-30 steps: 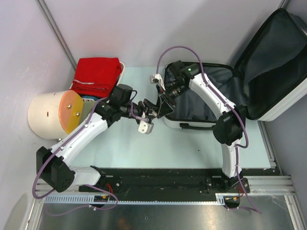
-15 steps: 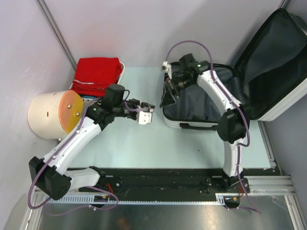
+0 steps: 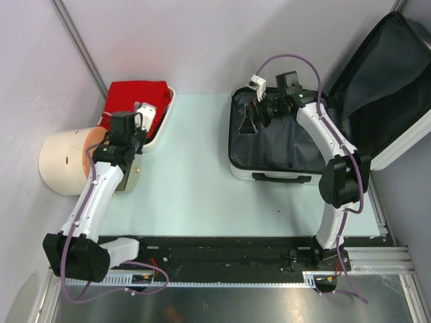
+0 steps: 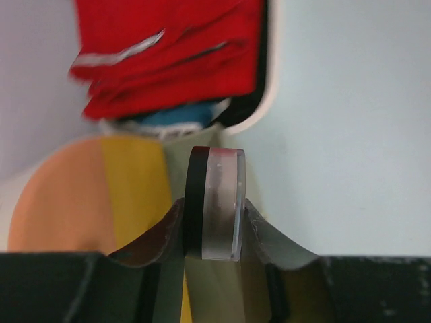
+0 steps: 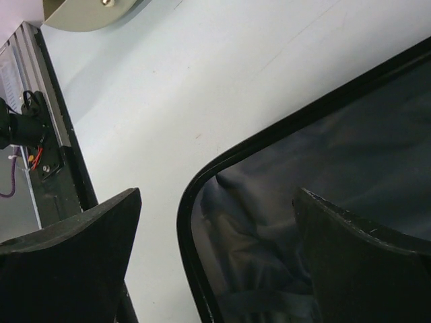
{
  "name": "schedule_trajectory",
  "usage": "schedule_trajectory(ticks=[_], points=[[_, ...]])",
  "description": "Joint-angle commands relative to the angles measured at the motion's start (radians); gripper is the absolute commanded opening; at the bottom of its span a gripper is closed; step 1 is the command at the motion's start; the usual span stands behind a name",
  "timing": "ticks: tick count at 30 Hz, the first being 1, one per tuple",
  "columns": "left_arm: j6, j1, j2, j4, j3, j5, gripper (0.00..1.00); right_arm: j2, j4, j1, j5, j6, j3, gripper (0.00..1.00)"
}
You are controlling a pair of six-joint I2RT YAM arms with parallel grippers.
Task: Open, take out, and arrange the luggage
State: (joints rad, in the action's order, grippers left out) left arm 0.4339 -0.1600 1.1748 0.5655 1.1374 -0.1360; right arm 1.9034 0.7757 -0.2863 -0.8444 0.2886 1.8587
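Luggage (image 3: 276,145): right of frame, open, lid leaning toward upper right.
Right gripper (image 3: 254,120): my jaws wide, over its upper-left corner.
Left gripper (image 4: 214,222): clamped on a small slab (image 4: 217,178).
Handling: likely stiff, slick, light; I'd grip the rim.

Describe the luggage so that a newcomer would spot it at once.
Start at the right side of the pale table. The luggage lies there open, dark lining up, lid raised to the right. Unlike the cream tub and cylinder on the left, it is black-trimmed with a handle.
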Motion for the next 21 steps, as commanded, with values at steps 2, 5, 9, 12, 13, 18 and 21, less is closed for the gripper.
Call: schedule_trajectory(ticks=[2, 5, 9, 12, 13, 18, 21], points=[[-0.188, 0.1, 0.043, 0.005, -0.027, -0.326, 0.0, -0.04, -0.01, -0.017, 0.015, 0.015, -0.009, 1.0], [-0.19, 0.129, 0.072, 0.014, -0.034, -0.347, 0.0, -0.037, 0.004, -0.019, 0.015, 0.024, -0.01, 1.0], [-0.192, 0.135, 0.109, 0.022, -0.059, -0.367, 0.0, -0.038, 0.008, -0.019, 0.015, 0.029, -0.021, 1.0], [-0.201, 0.135, 0.14, 0.025, -0.077, -0.366, 0.0, -0.041, 0.01, -0.019, 0.013, 0.029, -0.036, 1.0], [-0.207, 0.135, 0.149, 0.025, -0.079, -0.369, 0.0, -0.043, 0.008, -0.017, 0.011, 0.03, -0.038, 1.0], [-0.23, 0.139, 0.206, 0.027, -0.091, -0.378, 0.0, -0.059, 0.007, -0.008, 0.01, 0.035, -0.07, 1.0], [-0.242, 0.14, 0.233, 0.027, -0.094, -0.387, 0.0, -0.066, 0.007, -0.004, 0.008, 0.035, -0.082, 1.0]])
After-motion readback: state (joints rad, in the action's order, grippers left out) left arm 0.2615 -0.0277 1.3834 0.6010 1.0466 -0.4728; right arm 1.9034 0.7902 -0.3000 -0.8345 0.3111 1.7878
